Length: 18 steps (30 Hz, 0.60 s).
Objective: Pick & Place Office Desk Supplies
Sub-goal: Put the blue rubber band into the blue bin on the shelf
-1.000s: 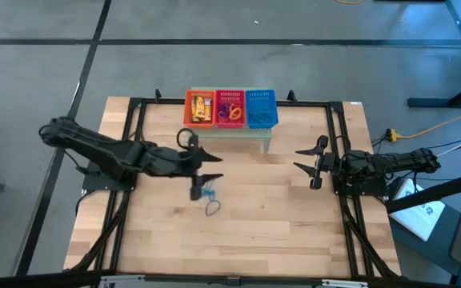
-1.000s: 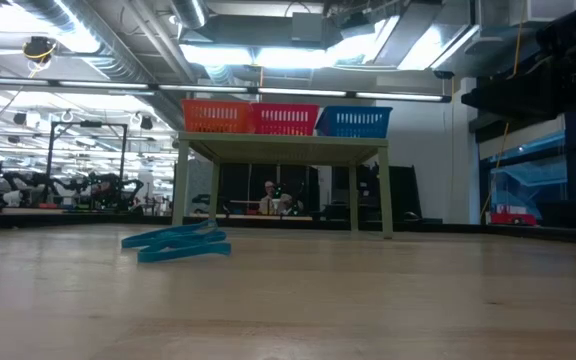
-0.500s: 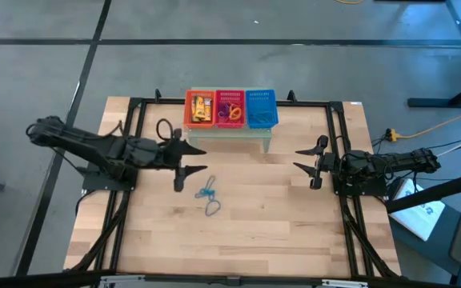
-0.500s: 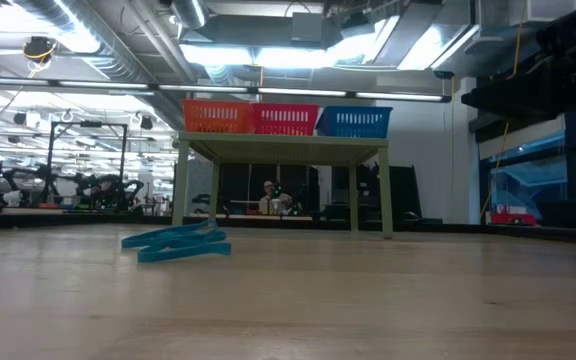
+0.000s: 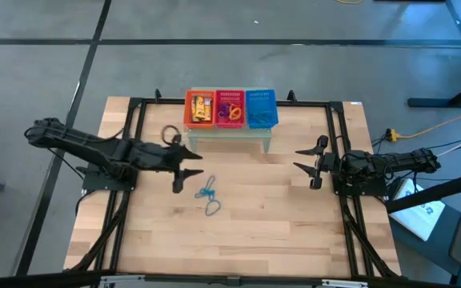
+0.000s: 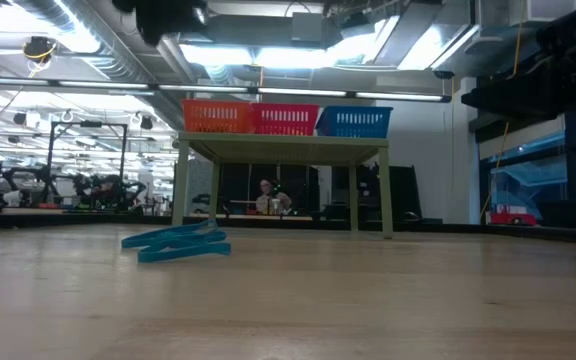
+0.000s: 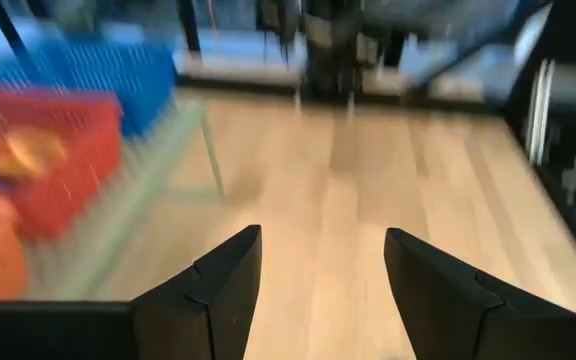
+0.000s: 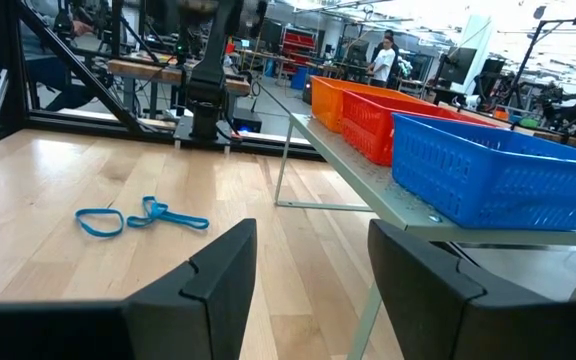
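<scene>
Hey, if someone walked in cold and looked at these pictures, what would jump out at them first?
Probably the row of three bright mesh baskets, orange basket, red basket and blue basket, on a small pale stand at the table's far edge. Next, the blue loops lying alone on the bare wood mid-table. The left gripper, open, is held high above the table, while the right gripper, also open, waits at the right.

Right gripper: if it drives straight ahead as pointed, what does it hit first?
The right gripper, open, points across the table toward the left gripper. Its line looks free over bare wood: the blue loops lie off to one side, the shelf to the other. First contact is probably the left gripper; height is unclear.
</scene>
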Each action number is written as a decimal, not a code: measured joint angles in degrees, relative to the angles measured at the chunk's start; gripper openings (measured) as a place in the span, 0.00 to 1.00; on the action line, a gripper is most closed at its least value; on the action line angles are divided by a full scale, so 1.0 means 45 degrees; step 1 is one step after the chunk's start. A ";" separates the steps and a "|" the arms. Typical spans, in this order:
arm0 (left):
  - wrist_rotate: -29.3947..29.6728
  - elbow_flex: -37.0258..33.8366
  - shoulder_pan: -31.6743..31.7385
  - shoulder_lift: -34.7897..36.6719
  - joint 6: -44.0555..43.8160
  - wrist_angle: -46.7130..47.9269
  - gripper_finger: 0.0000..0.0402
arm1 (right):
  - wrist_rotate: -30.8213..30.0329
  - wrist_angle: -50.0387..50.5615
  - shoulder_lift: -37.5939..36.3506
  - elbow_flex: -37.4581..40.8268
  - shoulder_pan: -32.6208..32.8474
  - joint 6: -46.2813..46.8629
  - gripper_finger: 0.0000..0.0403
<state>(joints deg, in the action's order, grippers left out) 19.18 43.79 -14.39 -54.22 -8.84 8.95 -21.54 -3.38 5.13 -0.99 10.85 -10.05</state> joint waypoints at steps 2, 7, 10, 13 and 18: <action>-0.0674 -0.0022 0.0143 -0.0523 -0.0107 0.0420 0.52 | 0.0004 -0.0002 0.0005 0.0000 0.0002 -0.0004 0.48; -0.1945 -0.0015 0.0180 -0.2018 -0.0240 0.0432 0.52 | 0.0004 -0.0002 0.0000 0.0000 0.0002 -0.0004 0.48; -0.2750 -0.0019 0.0180 -0.3165 -0.0681 0.0570 0.52 | 0.0003 -0.0003 0.0001 0.0000 0.0004 -0.0004 0.48; -0.3284 -0.0019 0.0110 -0.4135 -0.1162 0.0179 0.52 | 0.0000 0.0000 0.0001 0.0000 0.0004 -0.0004 0.48; -0.3629 -0.0015 -0.0391 -0.5140 -0.0615 -0.1269 0.51 | 0.0001 -0.0004 0.0000 0.0000 0.0002 -0.0006 0.48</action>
<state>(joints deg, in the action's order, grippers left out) 2.85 43.72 -16.15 -77.35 -11.61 3.25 -21.53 -3.40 5.13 -0.99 10.86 -10.08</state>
